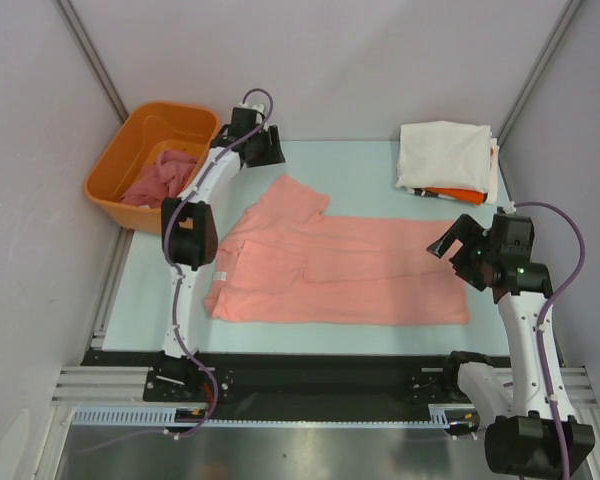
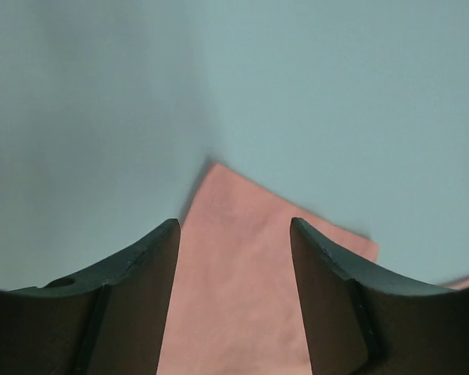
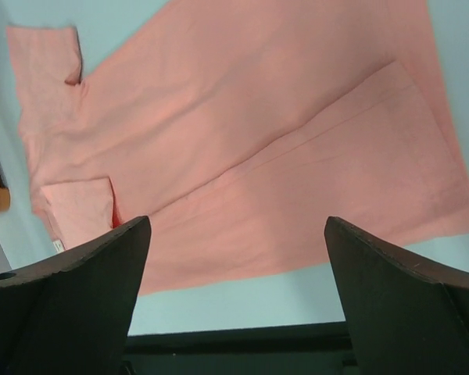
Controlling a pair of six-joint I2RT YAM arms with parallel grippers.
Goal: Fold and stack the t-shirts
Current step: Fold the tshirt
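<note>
A salmon-pink t-shirt (image 1: pixel 340 265) lies flat across the pale blue mat, its near long side folded in and one sleeve (image 1: pixel 295 200) sticking out toward the back. My left gripper (image 1: pixel 267 147) hovers open just beyond that sleeve. In the left wrist view the sleeve corner (image 2: pixel 242 281) shows between the open left gripper's (image 2: pixel 234 223) fingers, which hold nothing. My right gripper (image 1: pixel 452 242) is open over the shirt's right hem. The right wrist view shows the shirt (image 3: pixel 242 133) spread below the empty right gripper (image 3: pixel 236 220). A cream-white folded shirt (image 1: pixel 445 152) rests on an orange one (image 1: pixel 458 195) at the back right.
An orange plastic tub (image 1: pixel 130 140) stands at the back left and holds a crumpled rose-pink shirt (image 1: pixel 162 178). Grey walls close in the mat (image 1: pixel 370 170) on three sides. A black strip and metal rail run along the near edge.
</note>
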